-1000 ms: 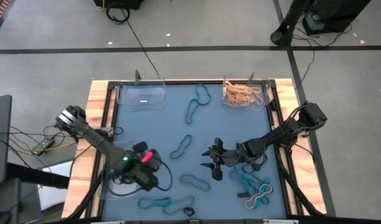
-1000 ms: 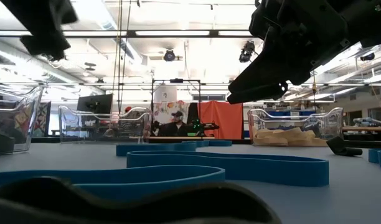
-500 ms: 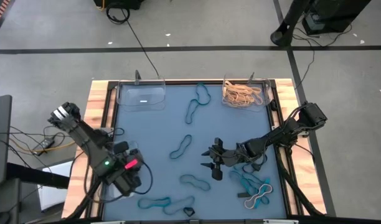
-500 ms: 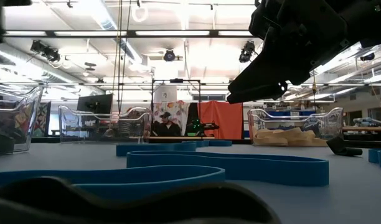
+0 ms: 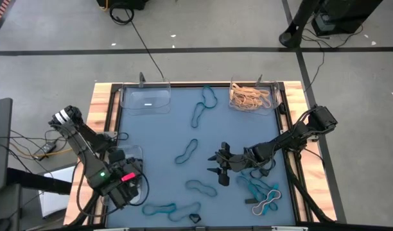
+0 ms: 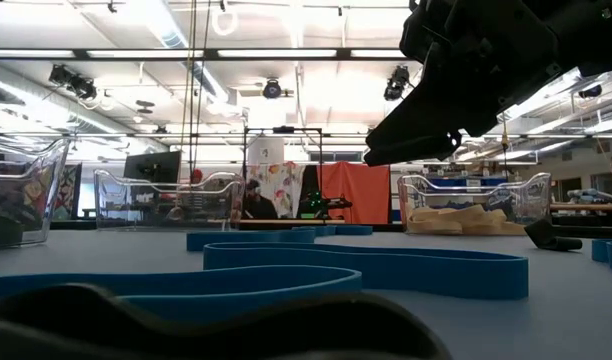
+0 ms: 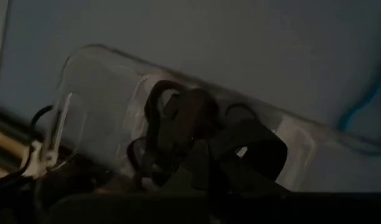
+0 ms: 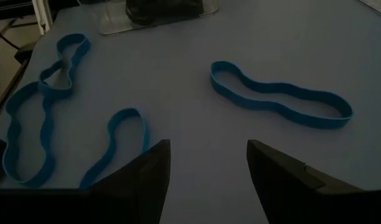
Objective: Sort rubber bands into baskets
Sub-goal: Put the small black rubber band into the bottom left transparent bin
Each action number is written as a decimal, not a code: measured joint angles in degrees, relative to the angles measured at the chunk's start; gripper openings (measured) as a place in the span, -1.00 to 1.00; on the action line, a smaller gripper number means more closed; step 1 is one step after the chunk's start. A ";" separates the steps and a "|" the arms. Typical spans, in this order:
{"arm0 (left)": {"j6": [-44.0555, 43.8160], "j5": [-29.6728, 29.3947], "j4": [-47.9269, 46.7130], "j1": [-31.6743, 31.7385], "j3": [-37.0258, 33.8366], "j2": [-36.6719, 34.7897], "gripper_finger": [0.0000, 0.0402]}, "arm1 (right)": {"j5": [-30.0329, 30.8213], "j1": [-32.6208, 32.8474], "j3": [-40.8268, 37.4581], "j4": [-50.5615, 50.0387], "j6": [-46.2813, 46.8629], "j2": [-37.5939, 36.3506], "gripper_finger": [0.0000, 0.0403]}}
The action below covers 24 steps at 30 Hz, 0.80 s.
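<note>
Clear plastic, rounded at the corners: that is the near-left basket (image 7: 178,106), and my left gripper (image 5: 117,190) hangs right above it at the table's near-left corner. I see its fingers pressed together, and the left wrist view shows a tangle of black rubber bands (image 7: 197,134) lying in that basket just past the fingertips; whether any band is pinched I cannot tell.

My right gripper (image 5: 218,163) sits low over the blue table top (image 5: 158,138), right of centre, with its two dark fingers (image 8: 144,177) spread wide and nothing between them. Through the right wrist camera a wavy teal-blue rubber band (image 8: 281,102) lies flat on the mat ahead of the fingers, apart from them, and a second teal loop (image 8: 116,146) lies close beside one fingertip.

More teal bands lie scattered over the mat, with a bunch near the right edge (image 5: 264,192). At the far edge, the clear far-left basket (image 5: 145,99) holds no bands that I can see, while the clear far-right basket (image 5: 272,102) holds a heap of tan rubber bands (image 5: 249,97).
</note>
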 joint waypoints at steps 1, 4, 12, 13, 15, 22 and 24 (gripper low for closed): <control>0.01 -0.10 0.88 0.00 -0.40 -0.01 -0.96 | 0.00 0.00 0.00 0.11 0.00 0.00 0.10; 0.11 -0.04 3.39 0.00 -2.75 -0.01 -0.96 | 0.00 0.00 0.00 0.20 0.00 0.00 0.10; -0.05 3.59 3.91 0.00 -11.16 0.01 -0.96 | 0.00 0.00 0.00 0.21 -0.01 0.04 0.10; -0.12 3.59 4.00 0.00 -11.87 0.01 -0.96 | 0.00 0.00 0.00 0.19 0.00 0.04 0.10; -0.27 3.53 4.36 0.00 -12.90 0.01 -0.94 | 0.00 0.00 0.00 0.20 0.00 0.04 0.10; -4.73 2.21 4.22 0.07 -13.91 0.03 -0.76 | 0.00 0.08 0.00 0.18 0.83 0.04 0.10; -4.89 2.17 4.21 0.07 -13.91 0.03 -0.65 | 0.00 0.29 0.00 0.18 0.85 0.04 0.10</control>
